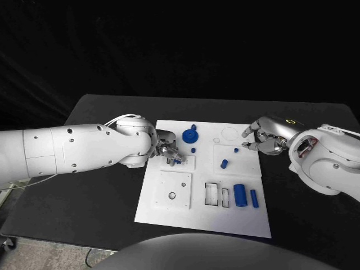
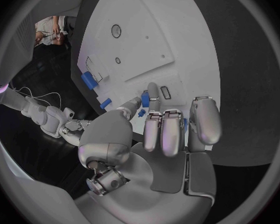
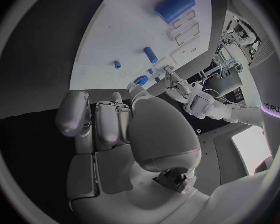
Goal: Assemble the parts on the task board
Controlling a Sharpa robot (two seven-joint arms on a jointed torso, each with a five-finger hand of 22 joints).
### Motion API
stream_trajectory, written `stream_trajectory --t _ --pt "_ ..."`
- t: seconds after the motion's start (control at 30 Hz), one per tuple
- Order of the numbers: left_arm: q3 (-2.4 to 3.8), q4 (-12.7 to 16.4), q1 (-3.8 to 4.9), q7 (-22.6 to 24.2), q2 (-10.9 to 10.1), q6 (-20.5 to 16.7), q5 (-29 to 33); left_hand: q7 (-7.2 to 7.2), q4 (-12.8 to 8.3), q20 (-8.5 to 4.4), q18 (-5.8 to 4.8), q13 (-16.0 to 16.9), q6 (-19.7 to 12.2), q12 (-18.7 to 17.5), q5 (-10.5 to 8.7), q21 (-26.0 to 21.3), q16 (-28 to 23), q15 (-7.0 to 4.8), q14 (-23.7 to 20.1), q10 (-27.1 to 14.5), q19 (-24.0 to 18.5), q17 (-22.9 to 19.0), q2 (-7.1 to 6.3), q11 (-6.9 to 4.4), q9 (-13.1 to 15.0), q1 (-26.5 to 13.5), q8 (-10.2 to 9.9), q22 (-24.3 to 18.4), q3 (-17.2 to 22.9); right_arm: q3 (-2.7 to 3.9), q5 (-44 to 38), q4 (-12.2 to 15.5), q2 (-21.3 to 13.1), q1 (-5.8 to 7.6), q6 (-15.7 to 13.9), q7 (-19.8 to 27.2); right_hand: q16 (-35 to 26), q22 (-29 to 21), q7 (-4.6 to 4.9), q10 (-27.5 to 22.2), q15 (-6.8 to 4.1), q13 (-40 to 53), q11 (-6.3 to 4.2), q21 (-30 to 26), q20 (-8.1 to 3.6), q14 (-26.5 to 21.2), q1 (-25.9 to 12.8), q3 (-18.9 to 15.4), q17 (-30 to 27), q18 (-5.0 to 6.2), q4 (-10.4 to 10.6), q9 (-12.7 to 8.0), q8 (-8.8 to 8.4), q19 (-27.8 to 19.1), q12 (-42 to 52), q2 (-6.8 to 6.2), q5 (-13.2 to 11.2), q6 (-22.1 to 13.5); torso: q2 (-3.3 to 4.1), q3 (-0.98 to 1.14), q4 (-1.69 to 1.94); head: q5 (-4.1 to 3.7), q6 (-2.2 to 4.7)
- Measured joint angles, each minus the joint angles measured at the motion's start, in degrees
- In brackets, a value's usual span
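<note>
The white task board (image 1: 168,211) lies in the middle of the table. My left hand (image 1: 165,151) hovers over its upper left raised plate and pinches a small blue part (image 2: 145,99) between thumb and a finger, low over the board (image 2: 146,35). My right hand (image 1: 264,138) hangs at the board's upper right edge, fingers loosely bent, holding nothing (image 3: 115,129). On the board lie a blue disc with a knob (image 1: 190,135), a small peg (image 1: 194,150), a short peg (image 1: 224,163), a thick cylinder (image 1: 240,194) and a thin cylinder (image 1: 253,198).
Two rectangular slots (image 1: 211,193) sit left of the thick cylinder, and a round hole (image 1: 172,196) is in the lower left plate. A ring outline (image 1: 229,133) marks the board's top right. Black table (image 1: 99,191) surrounds the board on all sides.
</note>
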Motion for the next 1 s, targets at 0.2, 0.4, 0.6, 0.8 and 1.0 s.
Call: stream_trajectory --t 0.2,0.4,0.6,0.8,1.0 --pt "-0.05 0.14 -0.07 0.02 0.13 -0.64 1.21 0.00 -0.61 0.00 -0.01 0.00 0.00 -0.64 6.03 -0.24 0.00 0.00 0.00 0.00 0.00 0.00 -0.07 0.00 0.31 0.69 0.00 0.00 0.61 0.00 0.03 -0.10 -0.01 -0.01 0.03 -0.01 0.00 0.00 0.00 0.00 0.00 0.00 0.00 0.00 0.00 0.00 -0.08 0.10 -0.05 0.00 0.10 0.00 0.00 0.00 0.00 -0.08 0.00 0.00 0.01 0.01 0.01 -0.01 0.00" --pt "-0.09 0.46 -0.12 0.10 0.12 -1.03 2.52 0.00 -0.61 0.00 -0.01 0.00 -0.01 -0.64 6.31 -0.24 0.00 0.00 0.00 0.00 0.00 0.00 -0.07 0.00 0.48 0.69 0.19 0.00 0.61 0.00 0.07 -0.18 0.02 -0.03 0.07 -0.02 0.00 -0.01 0.00 -0.09 0.00 0.00 0.09 0.00 0.00 0.00 -0.16 0.16 -0.07 0.00 0.16 0.00 0.00 0.00 -0.25 -0.16 0.00 0.00 0.02 0.01 0.02 -0.03 0.00" --pt "-0.10 0.94 -0.14 0.16 -0.01 -1.09 3.32 -0.52 -0.61 -0.21 -0.01 0.00 0.92 -0.64 5.86 -0.24 0.00 0.00 0.00 0.20 0.22 -0.01 -0.07 -0.20 1.18 0.69 1.12 -0.01 0.61 0.00 0.11 -0.27 0.03 -0.05 0.14 -0.02 0.00 -0.01 0.00 -0.10 0.00 0.00 0.10 0.00 0.00 0.00 -0.22 0.16 -0.07 0.01 0.16 0.00 0.00 0.00 -0.27 -0.22 0.00 0.00 0.02 0.01 0.03 -0.10 0.00" --pt "-0.10 1.02 -0.15 0.16 -0.18 -1.13 3.45 -0.83 -0.45 -0.42 -0.01 -0.01 1.23 -0.64 4.75 -0.24 0.00 -0.22 -0.21 -0.01 0.43 -0.01 -0.07 -0.42 2.64 0.69 2.26 -0.01 0.46 0.00 0.17 -0.34 0.08 -0.09 0.23 -0.03 0.00 -0.01 0.00 -0.10 0.00 0.00 0.10 0.00 0.00 0.00 -0.21 0.16 -0.07 0.00 0.16 0.01 0.00 0.00 -0.27 -0.21 0.00 0.00 0.01 0.01 0.03 -0.07 0.00" --pt "-0.10 0.62 -0.15 0.16 -0.21 -1.12 3.12 -0.83 -0.37 -0.42 -0.01 -0.01 1.23 -0.64 5.20 0.00 0.00 -0.43 0.00 0.20 0.43 -0.01 -0.07 -0.63 3.55 0.69 2.66 -0.01 0.38 0.00 0.22 -0.35 0.08 -0.11 0.31 -0.03 0.00 -0.02 0.00 -0.11 0.00 0.00 0.11 0.00 0.00 0.00 -0.20 0.16 -0.07 0.00 0.16 0.01 0.00 0.00 -0.26 -0.20 0.00 0.00 0.00 0.01 0.03 -0.04 0.00"
